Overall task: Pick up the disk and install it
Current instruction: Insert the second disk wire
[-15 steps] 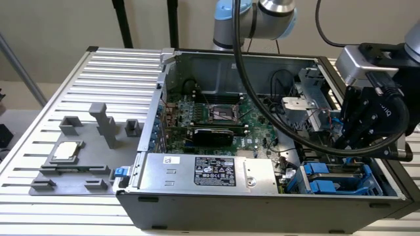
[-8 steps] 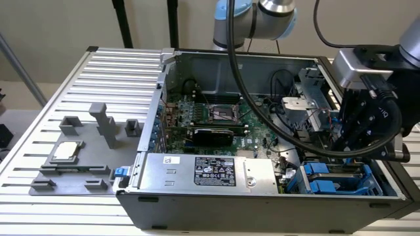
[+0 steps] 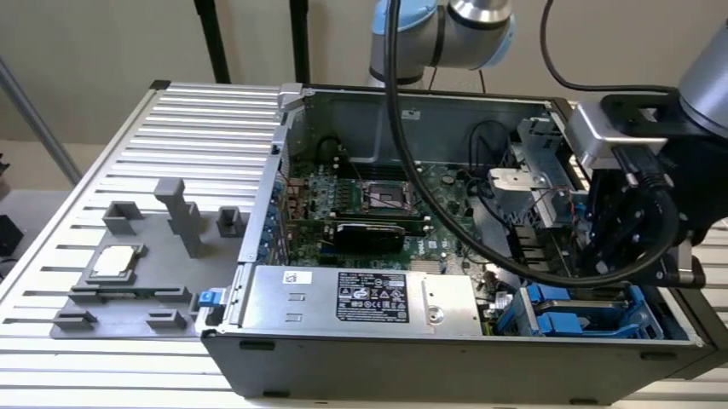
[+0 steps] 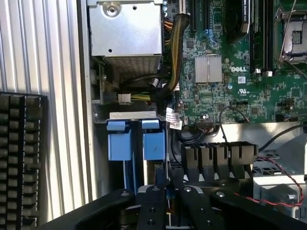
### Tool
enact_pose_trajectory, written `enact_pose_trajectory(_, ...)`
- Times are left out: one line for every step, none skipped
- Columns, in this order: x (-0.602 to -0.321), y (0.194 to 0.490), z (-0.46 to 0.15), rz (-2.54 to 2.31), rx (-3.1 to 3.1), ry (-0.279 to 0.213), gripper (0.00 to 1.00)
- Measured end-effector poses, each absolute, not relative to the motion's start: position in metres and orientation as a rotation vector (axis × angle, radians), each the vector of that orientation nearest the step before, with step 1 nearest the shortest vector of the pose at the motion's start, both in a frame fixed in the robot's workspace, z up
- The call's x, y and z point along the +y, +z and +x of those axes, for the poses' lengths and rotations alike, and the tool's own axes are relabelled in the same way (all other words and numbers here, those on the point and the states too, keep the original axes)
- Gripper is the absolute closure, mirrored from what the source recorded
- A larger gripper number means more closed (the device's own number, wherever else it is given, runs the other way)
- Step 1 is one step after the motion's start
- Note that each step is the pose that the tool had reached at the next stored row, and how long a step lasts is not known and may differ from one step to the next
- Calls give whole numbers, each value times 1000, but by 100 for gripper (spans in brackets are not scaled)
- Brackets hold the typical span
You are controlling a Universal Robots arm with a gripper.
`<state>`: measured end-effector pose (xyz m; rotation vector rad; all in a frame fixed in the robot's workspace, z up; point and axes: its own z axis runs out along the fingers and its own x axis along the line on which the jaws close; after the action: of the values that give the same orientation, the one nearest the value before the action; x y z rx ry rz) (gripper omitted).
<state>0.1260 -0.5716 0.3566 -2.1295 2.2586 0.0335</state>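
Observation:
My gripper [image 4: 170, 191] hangs over the drive bay at the case's front corner, on the exterior view's right [image 3: 615, 256]. Its two black fingers [image 4: 153, 206] stand close together on a thin edge that runs up to a bright blue frame end [image 4: 154, 143]. This is the disk [image 4: 160, 173], seen edge-on and standing in the bay slot. Its silver body and label are hidden. Beside it a second blue bracket [image 4: 120, 143] sits in the neighbouring slot. From the exterior view, blue bay plastic [image 3: 561, 324] shows under the gripper.
The open computer case [image 3: 455, 341] holds the green motherboard [image 3: 376, 200], a silver power supply [image 3: 364, 298] and loose cables [image 4: 175, 52]. A grey fixture [image 3: 125, 290] with a small square silver chip [image 3: 116, 262] lies on the slatted table at the exterior view's left.

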Motion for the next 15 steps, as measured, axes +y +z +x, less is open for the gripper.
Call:
enact_pose_trajectory(-572, 356, 126, -2129, 2258, 32, 100)
enact_pose_trajectory(-572, 355, 126, -2128, 2257, 30, 100)
enact_pose_trajectory(-572, 354, 126, -2128, 2256, 29, 100)
enact_pose_trajectory(-572, 354, 126, -2127, 2256, 28, 100)
enact_pose_trajectory(-573, 353, 126, -2127, 2256, 28, 100)
enact_pose_trajectory(-573, 352, 126, -2127, 2255, 27, 100)
enact_pose_trajectory(-573, 352, 126, -2127, 2255, 27, 100)
enact_pose_trajectory(-573, 351, 126, -2127, 2255, 27, 100)
enact_pose_trajectory(-573, 350, 126, -2126, 2255, 27, 100)
enact_pose_trajectory(-573, 350, 126, -2127, 2255, 27, 100)
enact_pose_trajectory(-573, 349, 126, -2127, 2255, 26, 100)
enact_pose_trajectory(-573, 349, 126, -2126, 2255, 26, 100)
enact_pose_trajectory(-573, 349, 126, -2126, 2255, 27, 100)
enact_pose_trajectory(-573, 348, 127, -2127, 2255, 27, 100)
enact_pose_trajectory(-573, 348, 127, -2126, 2255, 27, 100)
